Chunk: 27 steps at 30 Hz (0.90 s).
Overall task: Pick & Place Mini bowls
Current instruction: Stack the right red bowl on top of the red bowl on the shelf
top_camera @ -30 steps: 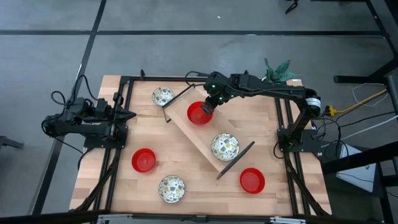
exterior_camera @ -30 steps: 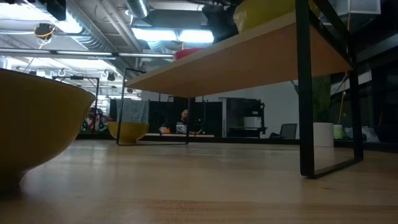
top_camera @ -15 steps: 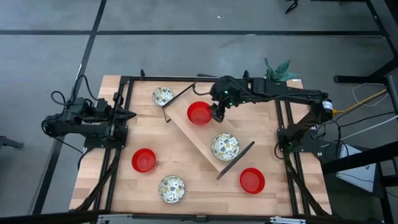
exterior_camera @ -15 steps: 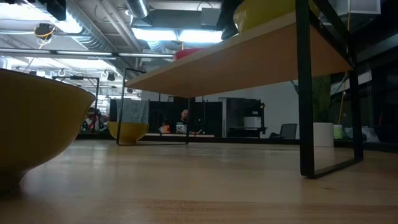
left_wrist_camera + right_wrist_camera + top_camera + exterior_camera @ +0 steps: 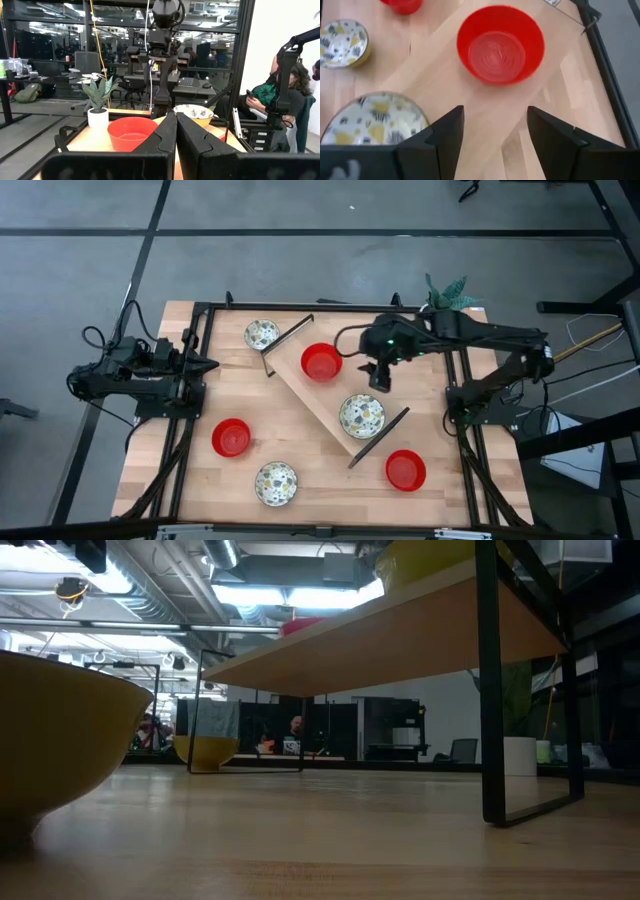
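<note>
The right claw (image 5: pixel 381 383) hangs above the raised wooden shelf (image 5: pixel 318 396) right of the frame's centre, its fingers spread wide and holding nothing. In the right wrist view the gap between the two dark fingers shows the shelf's edge, with bare shelf wood on one side and the desk top on the other.

Two bowls sit on the shelf: a red bowl (image 5: pixel 321 362) at its upper end and a speckled bowl (image 5: pixel 361 415) at its lower end. The claw lies between them, near both and touching neither. Four bowls rest on the desk (image 5: pixel 310 455) itself:
- a speckled bowl (image 5: pixel 262 334) at upper left
- a red bowl (image 5: pixel 231 437) at left of centre
- a speckled bowl (image 5: pixel 275 483) at the bottom
- a red bowl (image 5: pixel 405 469) at lower right

The left claw (image 5: pixel 207 365) waits at the desk's left edge, pinched closed and empty.

The risk lies in how close the shelved bowls are. Any low sweep of the open fingers could clip a rim and slide that bowl toward the shelf's edge. The red bowl looks glossy, so a grip on its thin rim may slip. Reaching the lower-right bowl means clearing the shelf's black frame (image 5: pixel 378 438).
</note>
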Available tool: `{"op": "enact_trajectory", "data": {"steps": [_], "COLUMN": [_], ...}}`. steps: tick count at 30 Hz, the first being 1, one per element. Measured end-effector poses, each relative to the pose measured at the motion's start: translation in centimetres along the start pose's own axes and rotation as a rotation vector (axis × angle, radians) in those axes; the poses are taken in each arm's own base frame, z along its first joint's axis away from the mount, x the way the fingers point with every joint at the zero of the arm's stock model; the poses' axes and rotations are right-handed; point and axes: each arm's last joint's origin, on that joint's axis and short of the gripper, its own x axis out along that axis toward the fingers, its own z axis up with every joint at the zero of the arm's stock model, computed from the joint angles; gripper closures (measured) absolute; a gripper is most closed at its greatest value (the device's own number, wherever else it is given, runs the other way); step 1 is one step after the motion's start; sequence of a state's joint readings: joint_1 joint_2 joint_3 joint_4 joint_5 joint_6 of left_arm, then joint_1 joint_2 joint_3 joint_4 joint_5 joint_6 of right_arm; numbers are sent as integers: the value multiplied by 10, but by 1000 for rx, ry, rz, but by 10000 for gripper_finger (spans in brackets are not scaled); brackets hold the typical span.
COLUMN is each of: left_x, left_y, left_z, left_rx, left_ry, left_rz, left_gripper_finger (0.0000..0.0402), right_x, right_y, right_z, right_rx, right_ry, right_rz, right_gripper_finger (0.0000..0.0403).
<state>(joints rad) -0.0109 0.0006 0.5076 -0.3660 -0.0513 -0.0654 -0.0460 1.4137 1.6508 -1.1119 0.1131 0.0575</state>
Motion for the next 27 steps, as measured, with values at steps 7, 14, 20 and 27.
{"op": "enact_trajectory", "data": {"steps": [7,14,20,27], "left_x": [0,0,0,0], "left_y": [0,0,0,0], "left_z": [0,0,0,0], "left_rx": [0,0,0,0], "left_ry": [0,0,0,0], "left_rz": [0,0,0,0], "left_gripper_finger": [398,398,398,398], "right_x": [-17,-27,-43,-50], "right_y": [-3,5,11,18], "right_z": [-32,-68,-90,-113], "right_rx": [-24,-58,-73,-76], "right_ry": [56,141,188,228], "right_rz": [1,104,138,168], "right_gripper_finger": [186,186,186,186]}}
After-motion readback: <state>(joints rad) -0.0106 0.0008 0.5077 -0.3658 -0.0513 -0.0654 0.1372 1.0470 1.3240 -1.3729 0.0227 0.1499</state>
